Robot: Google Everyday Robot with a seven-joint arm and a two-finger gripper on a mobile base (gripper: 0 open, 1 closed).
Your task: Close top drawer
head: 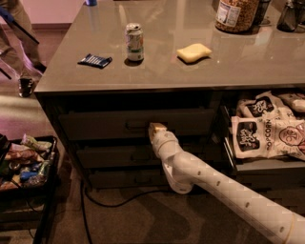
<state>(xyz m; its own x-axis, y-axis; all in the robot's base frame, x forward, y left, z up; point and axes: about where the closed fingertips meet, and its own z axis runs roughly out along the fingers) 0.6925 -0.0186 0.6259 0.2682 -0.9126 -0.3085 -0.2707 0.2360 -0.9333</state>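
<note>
1. Your gripper [156, 127] sits just past centre of the view, toward 12 o'clock, with its tip at the face of the top drawer [95, 125].
2. Whether the gripper is spread or pressed together, you cannot tell: the wrist covers its end.
3. The top drawer runs across the cabinet just under the counter [238, 66]. Its bar handle [135, 125] lies at the gripper's 9 o'clock, right beside it.
4. The drawer front looks nearly level with the two shallower drawers [114, 156] below it, though the shadow under the counter makes that hard to judge.
5. Your arm [224, 190] reaches in from 5 o'clock, bending at an elbow below the gripper.
6. At 3 o'clock you have another drawer [259, 166] standing open, full of white popcorn bags [267, 133].
7. On the counter, toward 12 o'clock, stand a soda can [134, 43] and a yellow sponge [193, 52]. A dark packet [95, 60] lies at 11 o'clock and a jar [236, 13] at 1 o'clock.
8. At 8 o'clock a black crate [50, 190] of snacks sits on a stand.
</note>
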